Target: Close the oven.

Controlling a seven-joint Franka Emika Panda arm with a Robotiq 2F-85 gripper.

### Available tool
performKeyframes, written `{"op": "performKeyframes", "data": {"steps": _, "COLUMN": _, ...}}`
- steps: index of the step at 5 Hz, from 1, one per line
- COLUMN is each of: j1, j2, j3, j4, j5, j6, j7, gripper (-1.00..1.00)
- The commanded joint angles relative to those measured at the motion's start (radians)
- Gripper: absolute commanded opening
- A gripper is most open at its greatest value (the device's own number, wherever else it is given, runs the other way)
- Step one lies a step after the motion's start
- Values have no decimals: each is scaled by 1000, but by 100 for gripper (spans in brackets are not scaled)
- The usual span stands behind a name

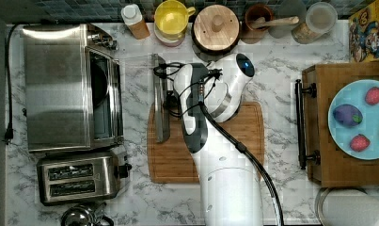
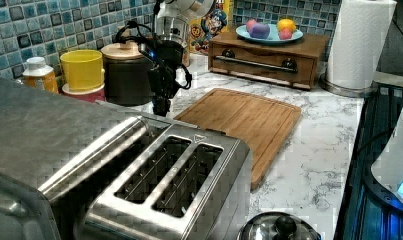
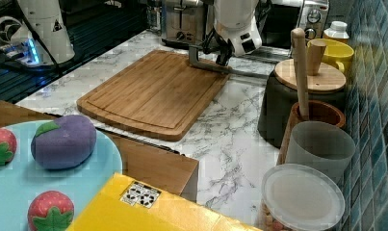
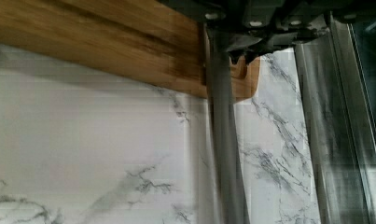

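Fingers: the black gripper (image 1: pixel 168 96) sits at the grey metal bar handle (image 1: pixel 161 101) of the open glass door; whether the fingers clasp the bar or merely touch it, I cannot tell.
Door: lies dropped flat over the white marble table (image 1: pixel 281 84), its handle edge overlapping the rim of the bamboo cutting board (image 1: pixel 234 155).
Oven: the large boxy stainless-steel toaster oven (image 1: pixel 60 89) stands at the top view's left, dark interior exposed.
Edges: a two-slot steel toaster (image 1: pixel 79 176) stands just beside the oven.
Open room: the board's surface is bare; jars line the tiled wall.
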Motion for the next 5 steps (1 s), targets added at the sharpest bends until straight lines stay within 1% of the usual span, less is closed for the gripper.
{"op": "performKeyframes", "data": {"steps": 1, "j1": 32, "j2": 4, "j3": 54, "j4": 158, "j5": -2, "j6": -18, "j7": -3, "gripper": -100}}
{"op": "performKeyframes", "data": {"steps": 2, "j1": 53, "j2": 21, "j3": 59, "j4": 167, "j5": -30, "j6": -25, "j7": 26, "gripper": -100}}
{"op": "performKeyframes", "data": {"steps": 3, "j1": 53, "j2": 43, "j3": 69, "j4": 194, "j5": -37, "j6": -65, "j7": 53, "gripper": -100}}
{"op": "performKeyframes", "data": {"steps": 4, "j1": 49, "j2": 7, "j3": 82, "j4": 178, "j5": -11, "j6": -94, "j7": 22, "gripper": -100}}
{"op": "performKeyframes", "data": {"steps": 5, "j1": 69, "j2": -40, "j3": 112, "j4": 158, "j5": -3, "j6": -95, "j7": 4, "gripper": -100}}
